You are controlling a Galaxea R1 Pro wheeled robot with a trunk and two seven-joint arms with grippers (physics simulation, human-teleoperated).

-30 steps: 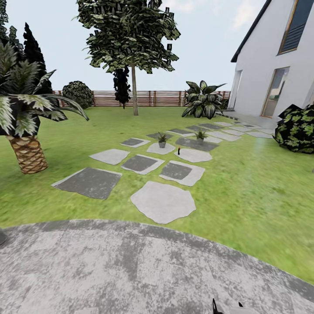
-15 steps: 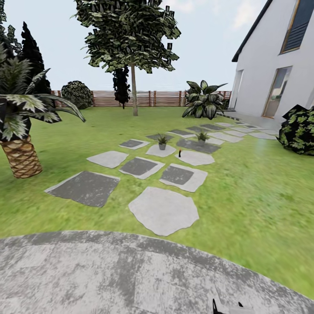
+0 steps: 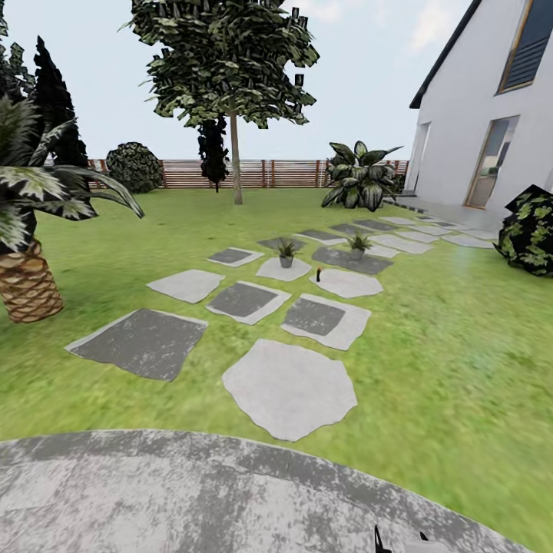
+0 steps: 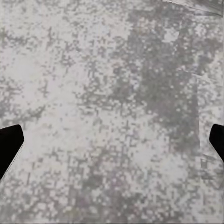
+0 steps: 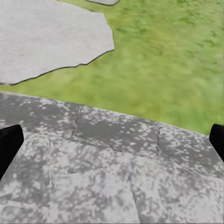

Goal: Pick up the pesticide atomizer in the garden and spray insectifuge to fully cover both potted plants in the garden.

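The pesticide atomizer (image 3: 318, 274), apparently upright, stands on a pale stepping stone (image 3: 349, 284) near the two potted plants (image 3: 286, 252) (image 3: 357, 245); both grippers (image 4: 112, 144) (image 5: 112, 144) hang spread wide and empty above grey paving (image 3: 192, 499)

- No text, label, brand, number or sign can be read in any of the views.
- The pesticide atomizer (image 3: 318, 273), at about 12 o'clock on the stepping stones (image 3: 289, 389), is too small and far away for any label on it to be read.
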